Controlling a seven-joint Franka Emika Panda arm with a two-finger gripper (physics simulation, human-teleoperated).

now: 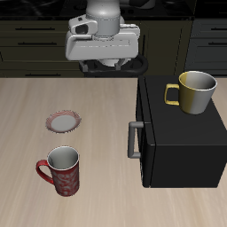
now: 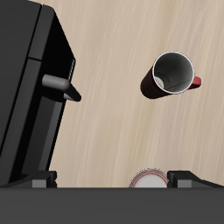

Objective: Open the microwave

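Above the table's back edge, the gripper (image 1: 108,64) hangs over bare wood, fingers spread and holding nothing.

Well apart from the fingers, the microwave (image 1: 182,142) stands on the table with its door shut; the grey bar handle (image 1: 134,140) faces the open tabletop. A yellow mug (image 1: 197,92) rests on the microwave's top. Nearer the front edge stands a red mug (image 1: 61,170); a small plate (image 1: 65,120) lies between it and the gripper.
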